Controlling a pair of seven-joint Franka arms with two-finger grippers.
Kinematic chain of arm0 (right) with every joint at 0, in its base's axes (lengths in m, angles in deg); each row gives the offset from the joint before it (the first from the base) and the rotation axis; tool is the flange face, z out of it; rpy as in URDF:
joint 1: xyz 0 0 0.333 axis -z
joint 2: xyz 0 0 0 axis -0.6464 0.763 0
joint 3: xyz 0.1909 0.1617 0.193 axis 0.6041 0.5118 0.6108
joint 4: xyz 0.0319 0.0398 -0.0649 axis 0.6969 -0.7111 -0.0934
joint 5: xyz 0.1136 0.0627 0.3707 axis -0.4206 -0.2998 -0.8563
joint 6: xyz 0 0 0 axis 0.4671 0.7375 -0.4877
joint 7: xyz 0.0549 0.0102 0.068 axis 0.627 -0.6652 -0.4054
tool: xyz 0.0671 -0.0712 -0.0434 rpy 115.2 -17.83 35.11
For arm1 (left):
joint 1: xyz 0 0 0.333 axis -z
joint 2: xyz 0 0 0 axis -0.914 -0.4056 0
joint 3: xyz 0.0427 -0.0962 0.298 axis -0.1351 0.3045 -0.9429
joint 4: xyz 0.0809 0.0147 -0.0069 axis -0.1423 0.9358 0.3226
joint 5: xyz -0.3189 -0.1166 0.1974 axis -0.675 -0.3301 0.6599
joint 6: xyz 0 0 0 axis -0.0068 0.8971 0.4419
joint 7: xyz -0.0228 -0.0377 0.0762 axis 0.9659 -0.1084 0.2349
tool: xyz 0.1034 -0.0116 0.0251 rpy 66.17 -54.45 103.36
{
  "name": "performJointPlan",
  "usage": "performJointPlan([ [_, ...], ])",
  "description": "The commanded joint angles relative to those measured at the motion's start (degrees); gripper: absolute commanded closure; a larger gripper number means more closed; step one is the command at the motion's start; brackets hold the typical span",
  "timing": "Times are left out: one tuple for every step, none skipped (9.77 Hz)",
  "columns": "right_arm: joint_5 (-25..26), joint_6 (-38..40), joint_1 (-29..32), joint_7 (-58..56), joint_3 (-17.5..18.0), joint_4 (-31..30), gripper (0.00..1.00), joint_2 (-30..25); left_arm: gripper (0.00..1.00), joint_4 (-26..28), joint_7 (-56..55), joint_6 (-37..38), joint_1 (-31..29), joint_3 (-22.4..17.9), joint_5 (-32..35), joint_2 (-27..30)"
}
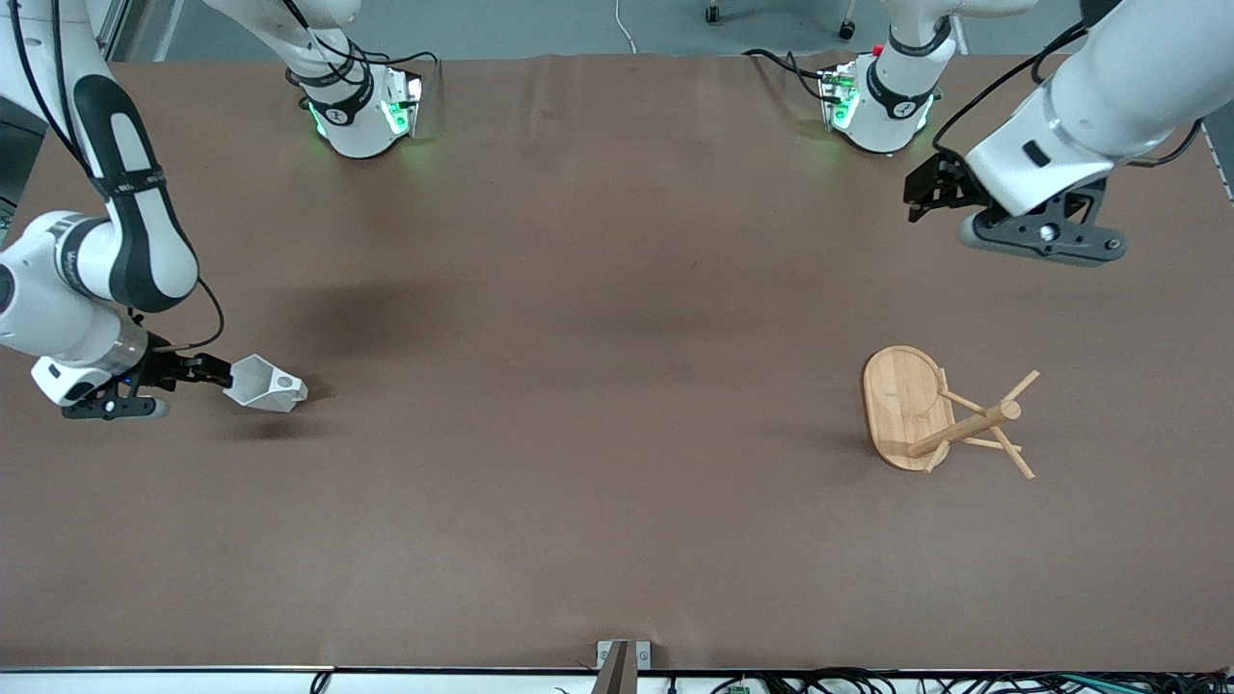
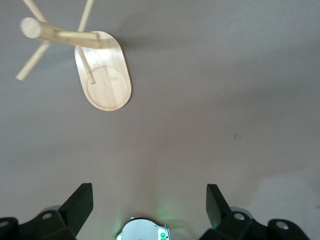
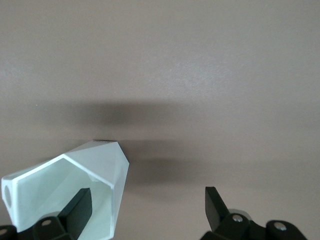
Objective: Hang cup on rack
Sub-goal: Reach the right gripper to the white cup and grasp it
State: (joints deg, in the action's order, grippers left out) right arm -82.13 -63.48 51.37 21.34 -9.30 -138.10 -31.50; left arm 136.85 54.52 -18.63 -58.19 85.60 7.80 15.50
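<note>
The white faceted cup [image 1: 265, 386] lies on its side toward the right arm's end of the table, its mouth turned to my right gripper [image 1: 220, 374]. Its tab handle with the round hole [image 1: 285, 384] points away from the gripper. In the right wrist view the right gripper [image 3: 147, 207] is open; both fingers are still above the cup [image 3: 100, 172] and short of it. The bamboo rack [image 1: 901, 405] stands toward the left arm's end. My left gripper [image 1: 924, 198] is open and empty in the air, moving. The left wrist view shows that gripper [image 2: 150, 202] and the rack [image 2: 105, 80].
Brown table cover [image 1: 598, 337] spans the whole table. Both arm bases [image 1: 362, 106] stand along the table edge farthest from the front camera. A small metal bracket [image 1: 622, 660] sits at the nearest edge.
</note>
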Motion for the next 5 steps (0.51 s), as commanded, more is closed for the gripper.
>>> performJointPlan([
  [-1.9,-1.7,-0.4,-0.8,0.3,-1.7,0.01,0.1,0.0,-0.2,-0.6,-0.9,2.0,0.1,-0.8,-3.0],
  [-2.0,-4.6,-0.7,-0.9,0.3,-3.6,0.03,0.2,0.0,-0.2,-0.5,-1.0,2.1,0.1,-0.8,-3.9],
  [-2.0,-6.4,-0.7,-1.0,0.3,-4.2,0.13,0.5,0.0,-0.2,-0.5,-0.9,2.6,0.2,-0.7,-4.4],
  [-2.0,-6.4,-0.7,-1.0,0.3,-4.1,0.29,0.8,0.0,-0.3,-0.5,-1.0,2.6,0.2,-0.8,-5.0],
  [-2.0,-6.4,-1.0,-1.0,0.3,-4.2,0.45,0.8,0.0,-0.8,-0.3,-1.0,2.5,0.2,-0.8,-6.1],
])
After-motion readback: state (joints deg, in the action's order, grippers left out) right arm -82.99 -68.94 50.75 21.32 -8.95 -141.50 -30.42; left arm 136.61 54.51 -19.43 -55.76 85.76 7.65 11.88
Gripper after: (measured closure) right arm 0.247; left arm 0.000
